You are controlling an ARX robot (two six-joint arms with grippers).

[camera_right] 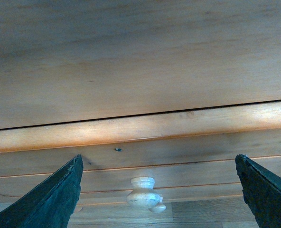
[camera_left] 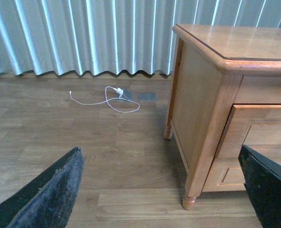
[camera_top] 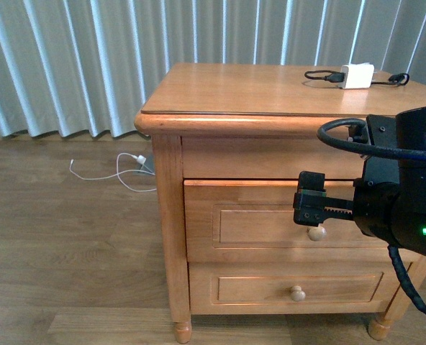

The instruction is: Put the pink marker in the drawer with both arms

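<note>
your right gripper [camera_top: 311, 208] hovers just before the drawer [camera_top: 270, 224] knob [camera_top: 316, 232], fingers spread. left fingers [camera_left: 50, 194] spread too, high above the floor. drawer closed. pink marker not visible.

We are seeing a white charger block [camera_top: 357, 75] with black cable lying at the front view's upper right; a white cable [camera_top: 116, 172] is trailing over the floor at left, below the pleated curtain [camera_top: 69, 65].
</note>
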